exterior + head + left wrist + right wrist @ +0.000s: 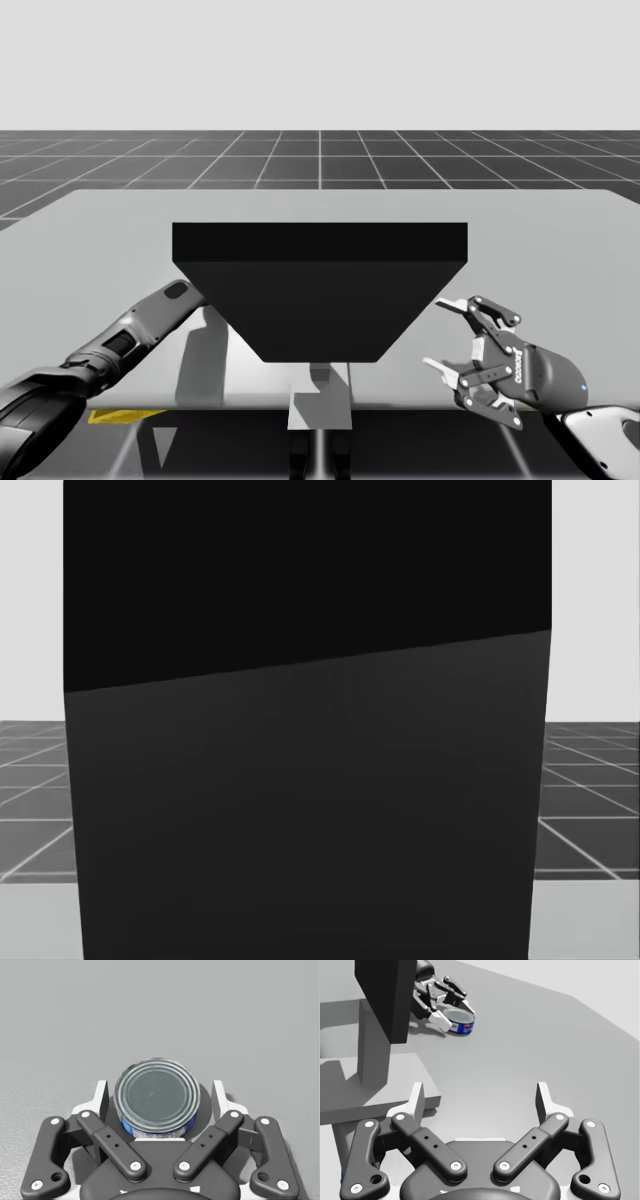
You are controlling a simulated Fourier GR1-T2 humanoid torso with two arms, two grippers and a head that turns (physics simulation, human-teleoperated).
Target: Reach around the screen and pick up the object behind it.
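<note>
Left gripper [160, 1087] astride flat can [156, 1097] — gaps both sides.

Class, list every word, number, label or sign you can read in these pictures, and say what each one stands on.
Nothing can be quoted.
Blue label on the round can at my left hand: print too small to read.
Marking on the body of my right hand: too blurred to read.
On the black screen: no text.

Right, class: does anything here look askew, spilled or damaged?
Nothing stands out. The can stands upright and undented on the table, behind the upright screen, between the open fingers of the left gripper.
</note>
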